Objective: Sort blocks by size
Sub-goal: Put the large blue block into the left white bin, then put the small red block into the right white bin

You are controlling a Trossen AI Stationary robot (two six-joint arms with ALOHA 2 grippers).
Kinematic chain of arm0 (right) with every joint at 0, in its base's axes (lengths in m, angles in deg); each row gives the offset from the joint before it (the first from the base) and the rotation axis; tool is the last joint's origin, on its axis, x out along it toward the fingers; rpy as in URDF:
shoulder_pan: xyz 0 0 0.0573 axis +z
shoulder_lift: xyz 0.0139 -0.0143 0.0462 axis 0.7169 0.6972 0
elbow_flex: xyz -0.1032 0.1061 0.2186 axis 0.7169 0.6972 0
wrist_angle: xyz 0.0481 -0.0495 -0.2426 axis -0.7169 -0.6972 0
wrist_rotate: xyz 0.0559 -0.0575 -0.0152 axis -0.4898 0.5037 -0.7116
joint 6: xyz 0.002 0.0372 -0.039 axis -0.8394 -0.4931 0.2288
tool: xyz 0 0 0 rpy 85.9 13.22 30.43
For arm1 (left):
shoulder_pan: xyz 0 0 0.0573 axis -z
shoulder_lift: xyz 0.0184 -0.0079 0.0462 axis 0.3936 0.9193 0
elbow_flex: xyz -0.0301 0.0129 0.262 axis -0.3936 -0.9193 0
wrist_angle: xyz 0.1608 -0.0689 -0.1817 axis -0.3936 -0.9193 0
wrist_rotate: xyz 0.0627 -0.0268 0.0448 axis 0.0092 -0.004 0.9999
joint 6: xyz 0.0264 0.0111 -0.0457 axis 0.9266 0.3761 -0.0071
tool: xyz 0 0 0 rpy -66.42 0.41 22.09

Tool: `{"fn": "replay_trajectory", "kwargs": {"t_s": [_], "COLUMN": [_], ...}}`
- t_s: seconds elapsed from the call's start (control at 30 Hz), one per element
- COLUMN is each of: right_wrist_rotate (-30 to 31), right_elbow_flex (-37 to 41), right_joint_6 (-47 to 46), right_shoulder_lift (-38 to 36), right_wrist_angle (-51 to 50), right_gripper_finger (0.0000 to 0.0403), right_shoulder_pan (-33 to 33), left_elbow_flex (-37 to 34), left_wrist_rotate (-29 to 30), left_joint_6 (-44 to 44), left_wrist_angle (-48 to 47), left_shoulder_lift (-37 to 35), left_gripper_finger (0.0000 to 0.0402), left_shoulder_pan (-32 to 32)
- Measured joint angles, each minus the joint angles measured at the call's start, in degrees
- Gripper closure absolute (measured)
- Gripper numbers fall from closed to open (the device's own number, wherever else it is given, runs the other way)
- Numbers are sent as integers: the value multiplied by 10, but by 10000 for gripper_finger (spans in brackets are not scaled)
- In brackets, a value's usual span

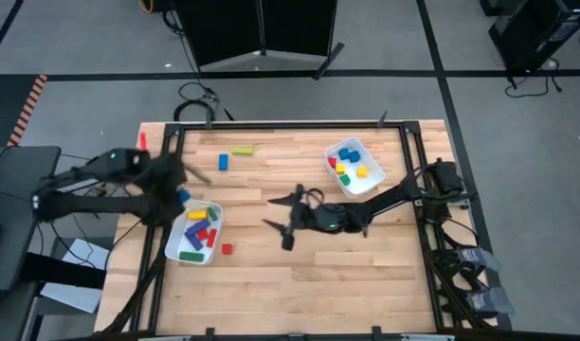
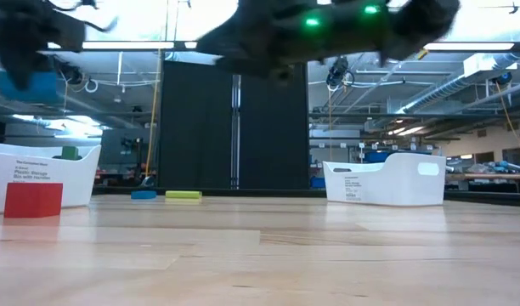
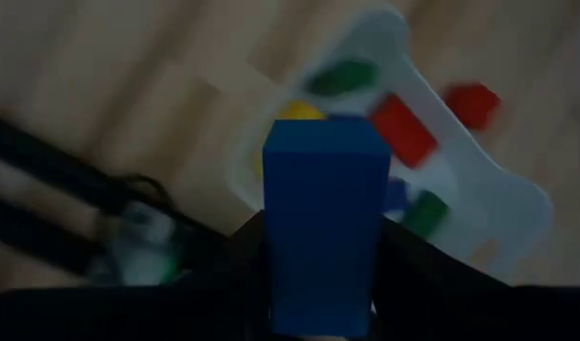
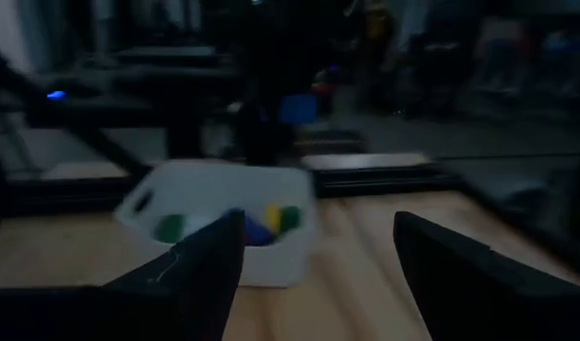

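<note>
From my station I see the left end effector [image 3: 318, 284] pinching a blue block [image 3: 325, 223], a bar whose long axis runs about level, crosswise to the fingers, with the left tray [image 1: 173, 239] below. In the high view that block [image 1: 183, 196] shows just past the tray's far left corner, lifted off the counter [image 1: 299, 275]. The left tray holds red, green, blue and yellow blocks; I cannot tell their long axes apart reliably. One red block [image 1: 226, 249] lies on the counter just beside that tray. A blue block [image 1: 224, 162] and a yellow-green bar [image 1: 242, 151] lie near the far edge, the bar lengthwise along that edge. The right end effector [image 1: 282, 220] hangs mid-counter, fingers spread, holding nothing, well apart from the right tray [image 1: 371, 156] of small cubes.
</note>
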State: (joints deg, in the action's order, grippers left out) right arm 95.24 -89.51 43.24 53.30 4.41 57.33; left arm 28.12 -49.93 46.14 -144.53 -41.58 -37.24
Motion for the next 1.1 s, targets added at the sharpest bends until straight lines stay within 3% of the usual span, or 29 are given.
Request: {"fn": "replay_trajectory", "kwargs": {"t_s": [0.1,0.2,0.37,0.53,0.77,0.83,0.9,1.1], "right_wrist_rotate": [-38,-46,-93,-124,-163,-166,-162,-164], "right_elbow_flex": [-94,-191,-321,-417,-480,-486,-488,-490], "right_joint_6": [-4,-6,-15,-24,-43,-44,-50,-64], "right_shoulder_lift": [60,129,216,282,350,361,362,361], "right_wrist_angle": [-83,-168,-264,-348,-374,-373,-372,-363], "right_gripper_finger": [115,105,86,72,56,55,57,82], "right_shoulder_pan": [0,6,9,11,10,9,7,-8], "left_elbow_flex": [-44,-89,-137,-139,-138,-138,-138,-111], "left_wrist_rotate": [-12,-19,-21,-7,-8,-4,3,36], "left_joint_6": [-83,-111,-125,-131,-154,-171,-175,-170], "left_wrist_angle": [32,107,153,178,223,228,241,298], "left_shoulder_lift": [-33,-33,40,97,116,113,109,106], "left_gripper_finger": [262,262,262,251,58,22,13,57], "left_shoulder_pan": [100,183,260,298,323,326,326,326]}}
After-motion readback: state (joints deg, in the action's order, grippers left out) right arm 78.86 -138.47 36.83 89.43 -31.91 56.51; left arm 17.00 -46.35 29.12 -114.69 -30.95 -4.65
